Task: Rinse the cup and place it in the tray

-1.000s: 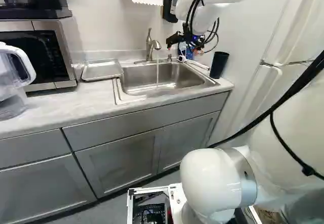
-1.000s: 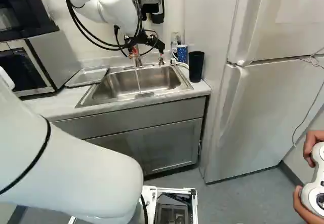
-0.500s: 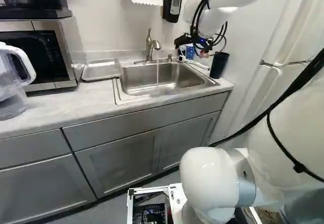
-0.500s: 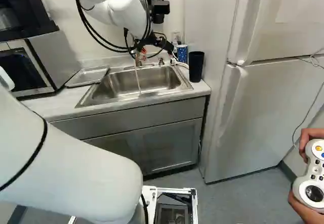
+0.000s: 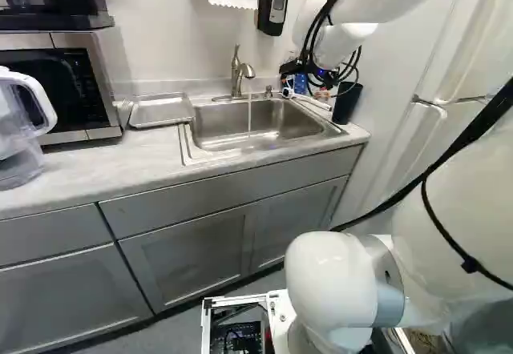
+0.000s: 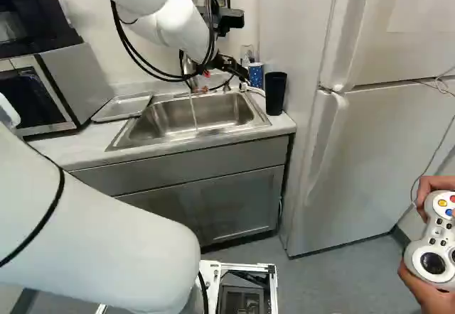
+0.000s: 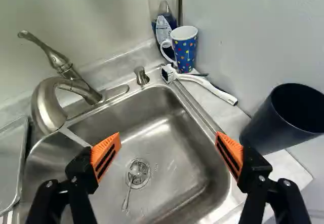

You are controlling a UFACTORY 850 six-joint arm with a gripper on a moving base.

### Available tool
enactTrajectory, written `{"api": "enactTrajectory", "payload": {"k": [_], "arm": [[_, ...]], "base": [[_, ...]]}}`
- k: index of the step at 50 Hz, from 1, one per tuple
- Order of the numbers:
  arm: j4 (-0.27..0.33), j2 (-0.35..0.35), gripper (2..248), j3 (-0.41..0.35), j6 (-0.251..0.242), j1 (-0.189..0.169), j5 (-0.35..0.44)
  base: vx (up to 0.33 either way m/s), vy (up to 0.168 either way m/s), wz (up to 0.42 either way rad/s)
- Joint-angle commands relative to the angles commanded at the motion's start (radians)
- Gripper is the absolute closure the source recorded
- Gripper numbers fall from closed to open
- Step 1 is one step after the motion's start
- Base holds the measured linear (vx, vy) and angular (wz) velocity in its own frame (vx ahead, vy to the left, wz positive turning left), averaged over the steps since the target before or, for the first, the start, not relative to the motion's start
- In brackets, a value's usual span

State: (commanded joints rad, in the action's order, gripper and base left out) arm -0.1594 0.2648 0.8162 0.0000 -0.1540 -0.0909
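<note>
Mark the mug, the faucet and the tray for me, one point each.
Mug (image 7: 186, 51): wrist view, on its dotted side.
Faucet (image 7: 46, 106): wrist view, on the bend of its spout.
Tray (image 5: 161, 112): left base view, on its bare inner floor.

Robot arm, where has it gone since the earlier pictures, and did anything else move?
The open gripper has moved right and slightly down in both base views, toward the dotted cup. Cup, tray, black tumbler and base stayed put.
</note>
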Motion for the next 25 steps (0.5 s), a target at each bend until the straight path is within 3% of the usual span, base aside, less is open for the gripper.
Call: {"api": "enactTrajectory", "payload": {"k": [25], "arm": [[-0.071,0.029,3,-0.08,0.0,-0.028,0.086]], "base": [[0.0,0.0,0.0]]}}
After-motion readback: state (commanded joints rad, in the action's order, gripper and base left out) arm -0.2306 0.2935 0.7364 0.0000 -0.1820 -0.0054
